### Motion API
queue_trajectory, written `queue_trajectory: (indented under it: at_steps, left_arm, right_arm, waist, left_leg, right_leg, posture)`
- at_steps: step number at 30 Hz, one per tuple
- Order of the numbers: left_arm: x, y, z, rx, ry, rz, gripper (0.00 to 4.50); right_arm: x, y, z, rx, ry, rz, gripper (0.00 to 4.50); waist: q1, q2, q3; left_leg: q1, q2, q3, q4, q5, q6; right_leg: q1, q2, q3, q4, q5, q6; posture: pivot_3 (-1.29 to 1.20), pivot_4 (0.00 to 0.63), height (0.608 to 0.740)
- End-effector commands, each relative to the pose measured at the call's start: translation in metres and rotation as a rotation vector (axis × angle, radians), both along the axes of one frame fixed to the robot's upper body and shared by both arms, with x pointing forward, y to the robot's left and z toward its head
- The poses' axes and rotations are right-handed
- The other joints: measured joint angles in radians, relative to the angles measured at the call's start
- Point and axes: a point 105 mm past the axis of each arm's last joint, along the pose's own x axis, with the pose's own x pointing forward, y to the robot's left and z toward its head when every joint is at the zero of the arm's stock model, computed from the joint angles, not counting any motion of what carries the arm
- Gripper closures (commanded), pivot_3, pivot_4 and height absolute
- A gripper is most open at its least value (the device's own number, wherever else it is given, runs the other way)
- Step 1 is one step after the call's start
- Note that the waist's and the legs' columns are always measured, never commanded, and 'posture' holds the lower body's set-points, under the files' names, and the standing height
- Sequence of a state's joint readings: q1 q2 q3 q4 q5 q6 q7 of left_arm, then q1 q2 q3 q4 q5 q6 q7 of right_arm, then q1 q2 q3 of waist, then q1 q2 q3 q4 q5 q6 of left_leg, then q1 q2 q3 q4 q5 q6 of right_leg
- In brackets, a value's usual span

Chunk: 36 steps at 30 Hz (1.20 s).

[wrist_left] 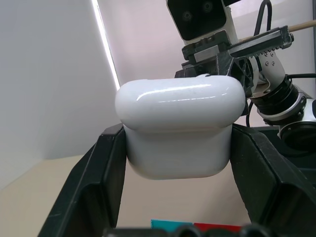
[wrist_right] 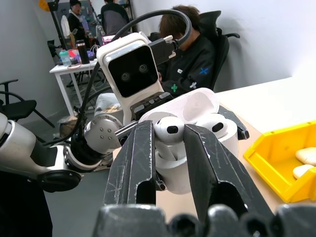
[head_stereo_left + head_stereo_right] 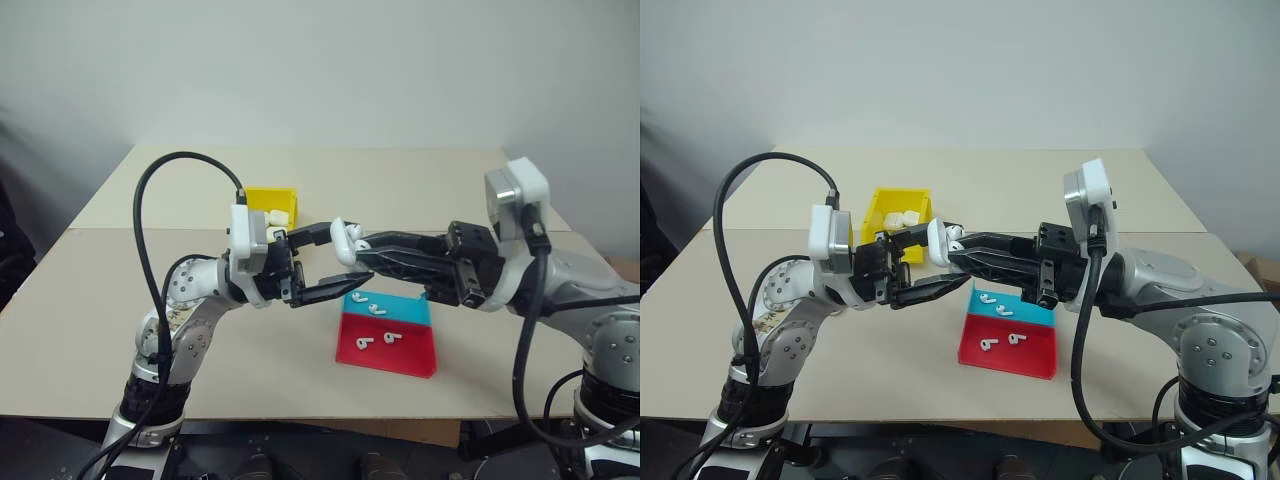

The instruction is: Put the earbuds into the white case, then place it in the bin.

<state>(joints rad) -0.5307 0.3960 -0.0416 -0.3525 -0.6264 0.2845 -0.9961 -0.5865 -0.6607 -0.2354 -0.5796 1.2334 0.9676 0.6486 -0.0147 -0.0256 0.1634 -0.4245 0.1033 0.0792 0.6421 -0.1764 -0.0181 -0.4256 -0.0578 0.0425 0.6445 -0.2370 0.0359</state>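
Hovering above the tray (image 3: pixel 400 362), the open case (image 3: pixel 339 236) sits clamped between the left gripper's (image 1: pixel 177 163) fingers, one bud already seated. The right gripper (image 2: pixel 169 148) pinches an earbud (image 2: pixel 168 129) at the case's mouth. Both look light, glossy and slippery, likely best held across flat sides. Four earbuds lie on the tray; behind it, the bin (image 3: pixel 883 206) already holds cases, with nothing blocking.

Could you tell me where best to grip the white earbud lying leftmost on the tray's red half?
Probably across its rounded head, coming down from above: the tiny glossy white plastic earbud lies flat on the flat red and blue tray, its thin stem offering little.
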Motion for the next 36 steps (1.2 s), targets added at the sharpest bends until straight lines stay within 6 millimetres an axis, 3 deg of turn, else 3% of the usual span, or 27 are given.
queue_trajectory:
  at_steps: [1, 16, 17, 19, 36]
  left_arm:
    - [-0.005, 0.0, 0.01, -0.032, -0.056, -0.011, 1.69]
    - [-0.004, -0.001, 0.011, -0.04, -0.057, -0.014, 1.69]
    - [-0.004, -0.001, 0.011, -0.04, -0.058, -0.014, 1.69]
    - [-0.004, -0.001, 0.011, -0.041, -0.057, -0.015, 1.69]
    - [-0.005, 0.0, 0.013, -0.046, -0.061, -0.012, 1.69]
  right_arm:
    - [-0.004, 0.002, -0.001, -0.026, -0.024, 0.004, 3.58]
    - [-0.005, 0.003, -0.004, -0.052, -0.077, -0.017, 3.58]
    - [-0.005, 0.003, -0.005, -0.053, -0.077, -0.015, 3.08]
    - [-0.004, 0.003, -0.004, -0.046, -0.073, -0.024, 2.58]
    - [0.006, -0.009, 0.002, -0.034, -0.161, -0.121, 2.58]
  waist:
    - [0.0, 0.0, 0.0]
    - [0.0, 0.0, 0.0]
    - [0.0, 0.0, 0.0]
    - [0.0, 0.0, 0.0]
    - [0.001, 0.0, 0.0]
  left_leg:
    - [0.0, 0.0, 0.0, 0.0, 0.0, 0.0]
    - [0.0, 0.0, 0.0, 0.0, 0.0, 0.0]
    - [0.0, 0.0, 0.0, 0.0, 0.0, 0.0]
    - [0.0, 0.0, 0.0, 0.0, 0.0, 0.0]
    - [0.0, 0.0, 0.0, 0.0, 0.0, 0.0]
  right_leg:
    - [0.0, 0.0, 0.0, 0.0, 0.0, 0.0]
    - [0.0, 0.0, 0.0, -0.001, 0.0, 0.0]
    - [0.0, 0.0, 0.0, -0.001, 0.0, 0.0]
    - [0.0, 0.0, 0.0, -0.002, 0.0, 0.0]
    - [0.0, 0.0, 0.0, -0.002, -0.001, 0.0]
  posture:
    - [0.0, 0.15, 0.74]
    - [0.0, 0.15, 0.74]
    - [0.0, 0.15, 0.74]
    - [0.0, 0.15, 0.74]
    - [0.0, 0.15, 0.74]
